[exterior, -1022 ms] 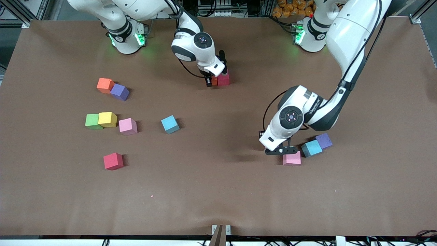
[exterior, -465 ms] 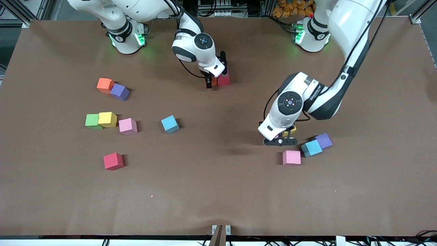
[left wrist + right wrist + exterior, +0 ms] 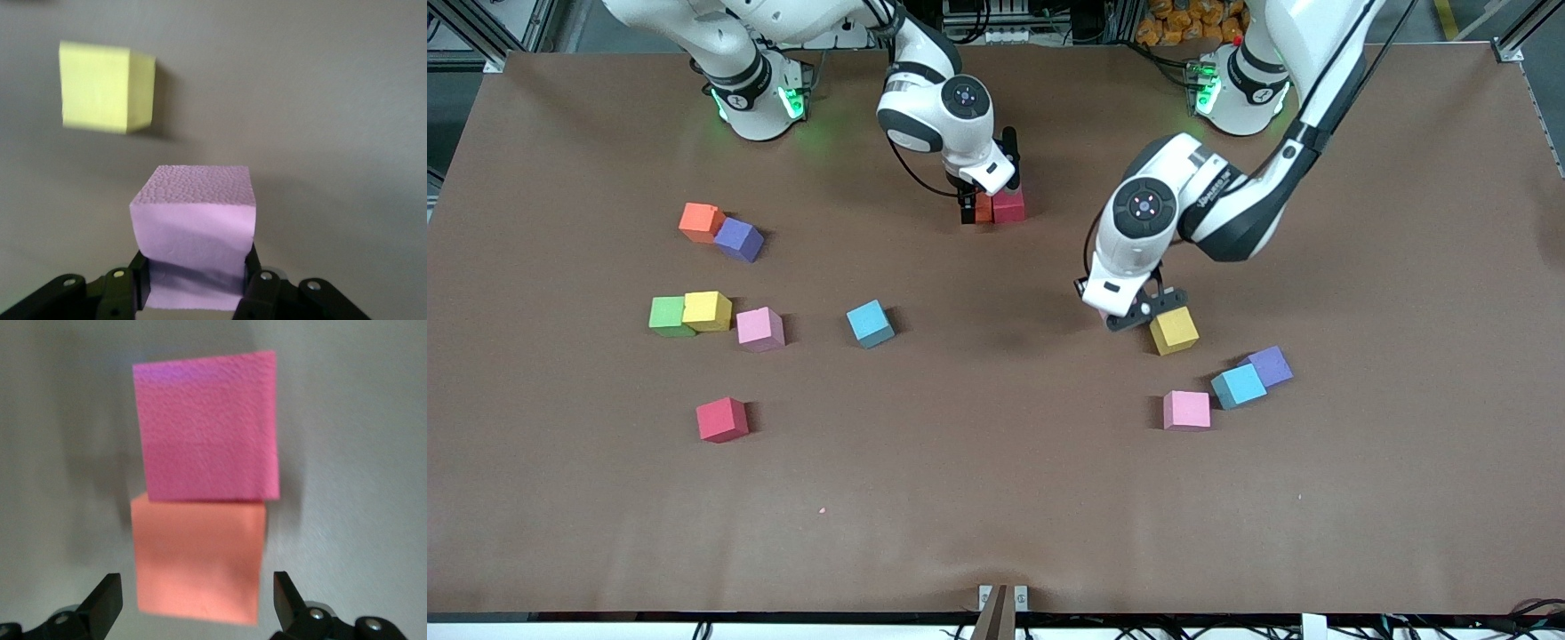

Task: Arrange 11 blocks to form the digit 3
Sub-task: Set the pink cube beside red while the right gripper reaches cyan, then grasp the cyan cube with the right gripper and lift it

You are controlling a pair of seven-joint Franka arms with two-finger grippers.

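Two blocks are seen touching face to face on the counter (image 3: 347,453): a red block (image 3: 207,427) and an orange block (image 3: 197,560). The right pincer (image 3: 197,600) is spread wide, one fingertip (image 3: 107,597) shown on either side of the orange block, with a clear gap between each fingertip and the foam.

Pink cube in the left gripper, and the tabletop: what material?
Pink cube: looks like soft matte foam; pebbled top, its sides crease between the shut fingers of the left gripper. Table: dull brown, no glare, probably a paper or fabric cover.
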